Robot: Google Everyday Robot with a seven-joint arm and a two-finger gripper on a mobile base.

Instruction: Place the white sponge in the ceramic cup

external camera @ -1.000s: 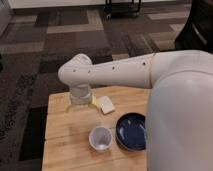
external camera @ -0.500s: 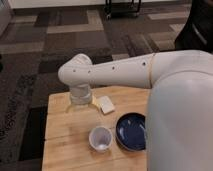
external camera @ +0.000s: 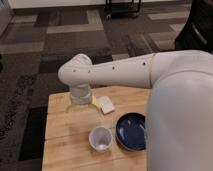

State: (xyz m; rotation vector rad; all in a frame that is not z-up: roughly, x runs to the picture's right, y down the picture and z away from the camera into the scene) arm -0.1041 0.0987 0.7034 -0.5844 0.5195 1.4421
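While the robot's white arm (external camera: 120, 72) is stretching from the right edge of the frame toward the centre left, its wrist is bending downward. The gripper (external camera: 81, 106) is hanging over the wooden table (external camera: 65, 145), a little left of centre. Its jaws are standing spread apart, released, and nothing is showing between them. The pale yellowish fingers (external camera: 96, 103) are sticking out on either side below the round wrist.

The white sponge (external camera: 106, 104) is lying flat on the table just to the right of the gripper, close beside the nearer finger in the picture; whether it is touching that finger I cannot tell. It is sitting slightly turned, so its edges are running at a slant to the table's edges.

The ceramic cup (external camera: 100, 138) is standing upright in the lower centre of the frame, below the sponge and apart from it, with its mouth facing up. The sponge is resting on the wood outside the cup. A dark blue dish (external camera: 131, 131) is sitting just to the right of the cup, the two rims close together or touching.

The robot's bulky white body (external camera: 182, 120) is filling the lower right of the frame and is covering the right side of the table and the dish's right edge. Grey and dark patterned carpet (external camera: 45, 50) is spreading across the upper half, and a dark piece of furniture (external camera: 121, 7) is standing at the top centre.
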